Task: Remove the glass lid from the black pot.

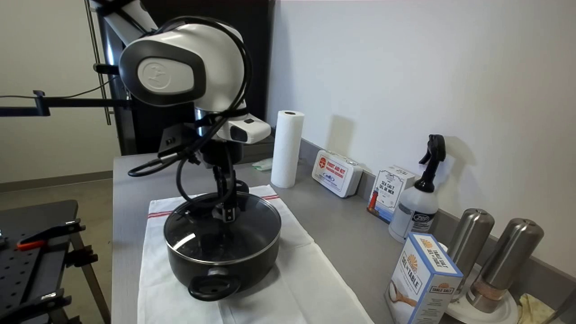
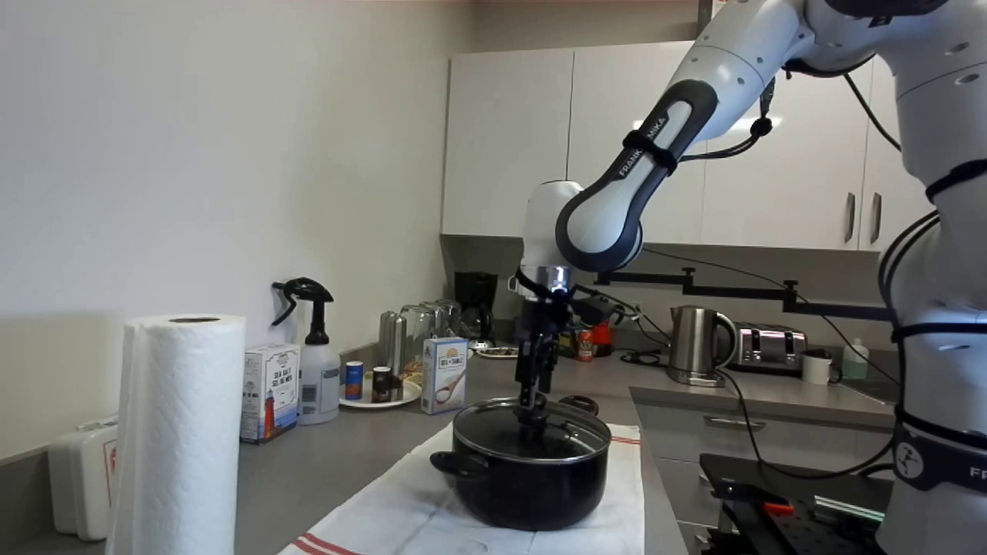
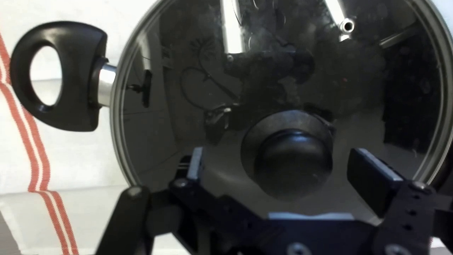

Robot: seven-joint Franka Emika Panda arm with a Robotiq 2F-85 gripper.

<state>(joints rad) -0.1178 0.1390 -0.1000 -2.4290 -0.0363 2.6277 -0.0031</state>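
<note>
One unclenched black gripper straddles the black knob of the round glass lid covering the wide black pot

Exterior views face opposite ways along flat grey bench, sharing round black pot; wrist view looks down, close, on round glass lid.

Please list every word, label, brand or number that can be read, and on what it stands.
"FIRST AID KIT": first aid case
"SEA SALT / SEL DE MER": sea salt box
"ZEP": spray bottle
"TABLE SALT / SEL DE TABLE": table salt box
"FRANK" and "MIKA", black strap between: forearm
"FR", cut at picture edge: arm's base
Too small or blurred: all finer print; labels on blue canister, black canister, red can.
</note>
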